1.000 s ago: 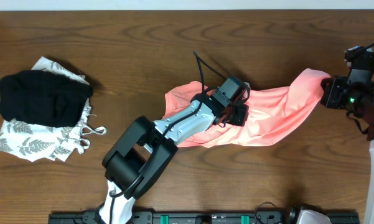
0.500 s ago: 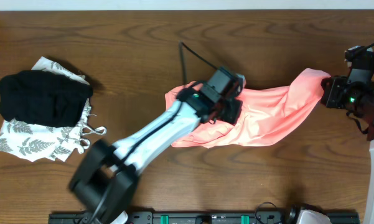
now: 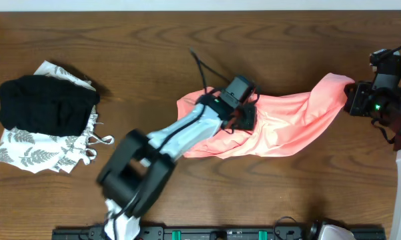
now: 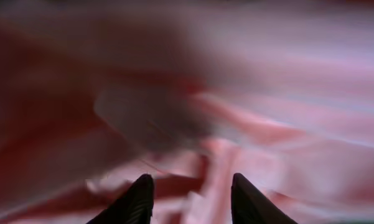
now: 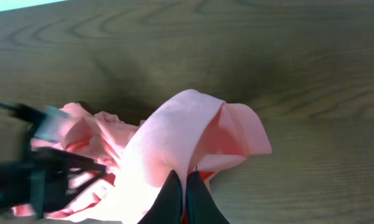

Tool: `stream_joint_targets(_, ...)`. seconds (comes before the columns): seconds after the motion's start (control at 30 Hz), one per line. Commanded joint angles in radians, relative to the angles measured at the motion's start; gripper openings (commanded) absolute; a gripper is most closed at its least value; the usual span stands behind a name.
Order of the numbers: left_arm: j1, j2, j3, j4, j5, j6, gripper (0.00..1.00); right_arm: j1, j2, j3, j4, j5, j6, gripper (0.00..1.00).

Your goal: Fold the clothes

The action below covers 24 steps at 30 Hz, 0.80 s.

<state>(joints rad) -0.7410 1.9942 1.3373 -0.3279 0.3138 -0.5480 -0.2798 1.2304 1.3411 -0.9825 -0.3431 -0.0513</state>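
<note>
The salmon T-shirt (image 3: 287, 127) lies crumpled across the table's middle right, stretched toward the right. No lettering shows. My right gripper (image 3: 352, 99) is shut on the shirt's right end and holds it lifted; in the right wrist view the cloth (image 5: 180, 137) is pinched between the closed fingers (image 5: 184, 186). My left gripper (image 3: 245, 119) is over the shirt's left middle, jaws apart. In the blurred left wrist view its two fingertips (image 4: 143, 193) stand apart just above pink folds (image 4: 261, 124), with nothing between them.
A black folded garment (image 3: 45, 103) lies on a white leaf-print cloth (image 3: 33, 155) at the far left. Brown wooden table (image 3: 153, 47) all around. A black rail (image 3: 220, 233) runs along the front edge.
My left arm has swung and its gripper has shifted left over the shirt. The right gripper has held still with the shirt's end.
</note>
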Motion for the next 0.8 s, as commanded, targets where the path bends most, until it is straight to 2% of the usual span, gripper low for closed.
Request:
stream_joint_targets(0.0, 0.002, 0.057, 0.002, 0.028, 0.041, -0.070, 0.43, 0.005, 0.000, 0.019, 0.002, -0.001, 0.014, 0.01)
stream_joint_targets(0.37, 0.002, 0.051, 0.002, 0.030, 0.070, -0.056, 0.44, 0.005, 0.000, 0.019, 0.002, -0.001, 0.013, 0.01)
stream_joint_targets(0.57, 0.002, -0.053, 0.002, -0.035, -0.080, 0.006, 0.44, 0.005, 0.000, 0.019, 0.003, -0.001, 0.013, 0.01)
stream_joint_targets(0.77, -0.021, -0.091, 0.002, -0.045, -0.090, 0.004, 0.51, 0.005, 0.000, 0.019, 0.003, -0.001, 0.013, 0.01)
